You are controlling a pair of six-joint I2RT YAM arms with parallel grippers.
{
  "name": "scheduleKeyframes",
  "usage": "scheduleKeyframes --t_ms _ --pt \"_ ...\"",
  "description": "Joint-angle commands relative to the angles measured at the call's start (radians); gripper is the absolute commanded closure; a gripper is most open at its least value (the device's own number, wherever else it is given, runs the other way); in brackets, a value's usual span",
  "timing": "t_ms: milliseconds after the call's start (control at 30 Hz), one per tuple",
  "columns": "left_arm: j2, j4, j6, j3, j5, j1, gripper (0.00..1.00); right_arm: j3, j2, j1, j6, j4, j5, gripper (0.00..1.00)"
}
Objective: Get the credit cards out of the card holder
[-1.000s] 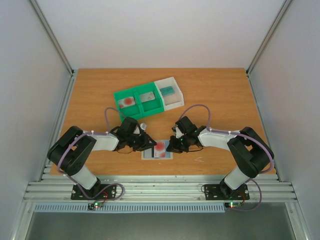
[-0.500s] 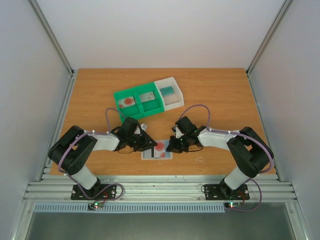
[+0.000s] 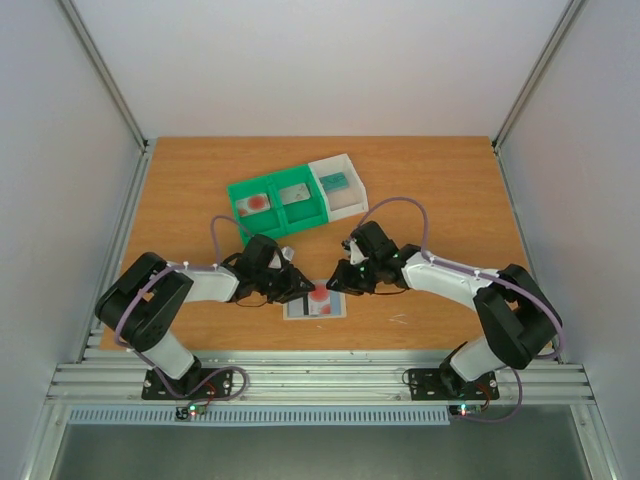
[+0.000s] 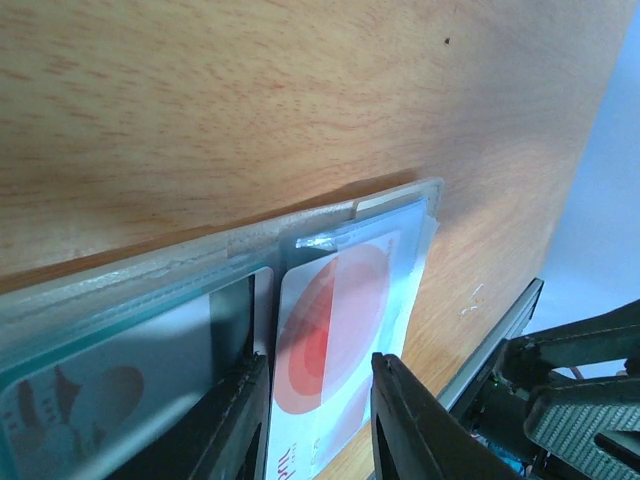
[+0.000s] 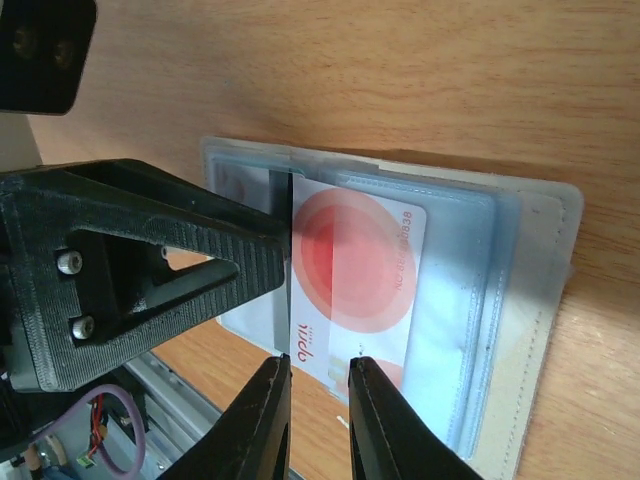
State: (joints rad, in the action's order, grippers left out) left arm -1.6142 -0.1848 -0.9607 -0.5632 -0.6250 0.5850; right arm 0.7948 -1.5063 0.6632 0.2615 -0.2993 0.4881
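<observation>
My left gripper (image 4: 320, 365) and right gripper (image 5: 318, 368) are both narrowly parted and hold nothing. Both are low over the open card holder (image 5: 540, 300), at six o'clock on the table (image 3: 440, 200). The white card (image 5: 360, 260) with the red circle sits partway out of its pocket, its edge below my right fingers.

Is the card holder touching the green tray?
Apart. The top view shows bare table between the card holder and the green tray.
</observation>
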Motion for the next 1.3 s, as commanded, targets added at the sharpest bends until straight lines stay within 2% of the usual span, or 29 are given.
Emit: scheduleKeyframes --t_ms 0,200,400,667,867,1267 --pt "0.009 0.009 0.014 -0.008 0.024 0.004 0.69 0.014 -0.031 0.01 0.03 0.02 0.025 0.82" --pt "0.001 0.001 0.01 -0.002 0.022 0.004 0.68 0.013 -0.122 0.013 0.032 0.075 0.035 0.83" --pt "0.001 -0.05 -0.007 0.004 0.002 0.004 0.69 -0.027 -0.21 0.012 0.05 0.109 0.037 0.89" --pt "-0.02 -0.21 -0.068 0.038 -0.051 0.004 0.87 -0.049 -0.204 0.014 0.053 0.107 0.01 0.89" --pt "0.004 -0.15 -0.05 0.031 -0.024 0.004 0.99 -0.054 -0.189 0.013 0.05 0.099 -0.007 0.89" --pt "0.078 0.001 0.002 0.009 0.031 -0.002 1.0 -0.058 -0.155 0.013 0.03 0.087 -0.021 0.86"
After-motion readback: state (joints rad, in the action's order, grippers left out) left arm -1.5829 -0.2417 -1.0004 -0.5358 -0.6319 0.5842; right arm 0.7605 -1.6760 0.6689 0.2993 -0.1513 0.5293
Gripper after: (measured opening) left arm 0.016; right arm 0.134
